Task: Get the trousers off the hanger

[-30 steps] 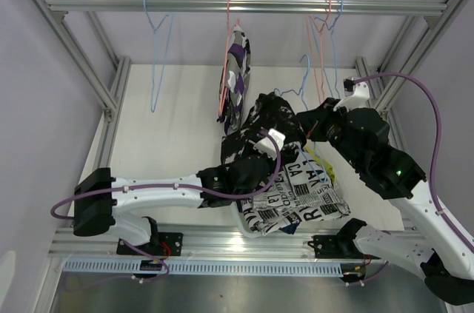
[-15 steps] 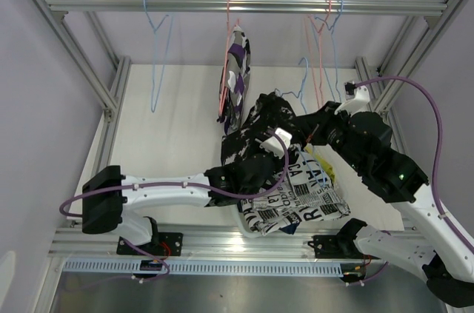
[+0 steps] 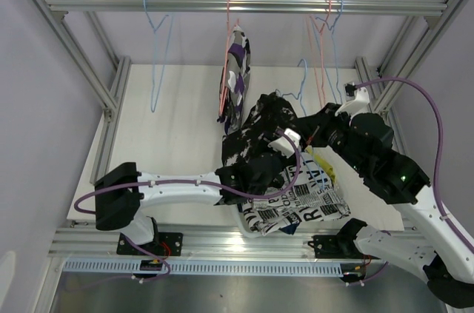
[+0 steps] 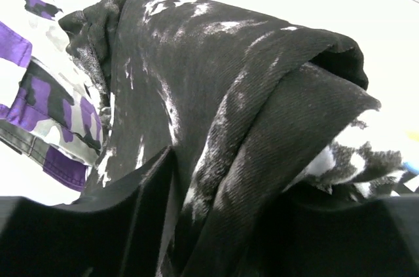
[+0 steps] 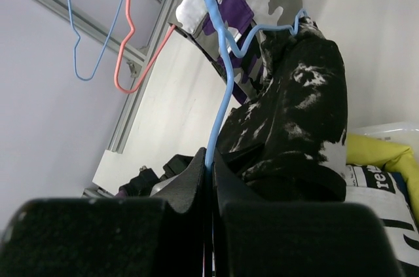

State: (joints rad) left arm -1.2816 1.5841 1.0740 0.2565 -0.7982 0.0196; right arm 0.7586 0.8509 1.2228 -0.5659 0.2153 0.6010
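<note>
The black-and-white splatter trousers [image 3: 265,126] hang bunched on a blue hanger [image 3: 301,76] over the middle of the table. My left gripper [image 3: 275,156] is closing on their lower fold; in the left wrist view the dark cloth [image 4: 249,113] fills the gap of the gripper [image 4: 226,224]. My right gripper [image 3: 314,126] is shut on the blue hanger's wire [image 5: 223,74], which runs up from the jaws of the gripper [image 5: 211,173]. The purple-white-black trousers [image 3: 237,76] hang on a pink hanger [image 3: 224,69].
Grey-white printed trousers [image 3: 300,198] lie in a heap at the table's near edge, with yellow trousers [image 3: 326,166] beside them. On the top rail [image 3: 244,5] hang an empty blue hanger [image 3: 158,39] at the left and pink and blue hangers [image 3: 326,32] at the right.
My left arm has moved slightly to the right, at the fold of the splatter trousers. The right gripper shifted slightly sideways with the hanger.
</note>
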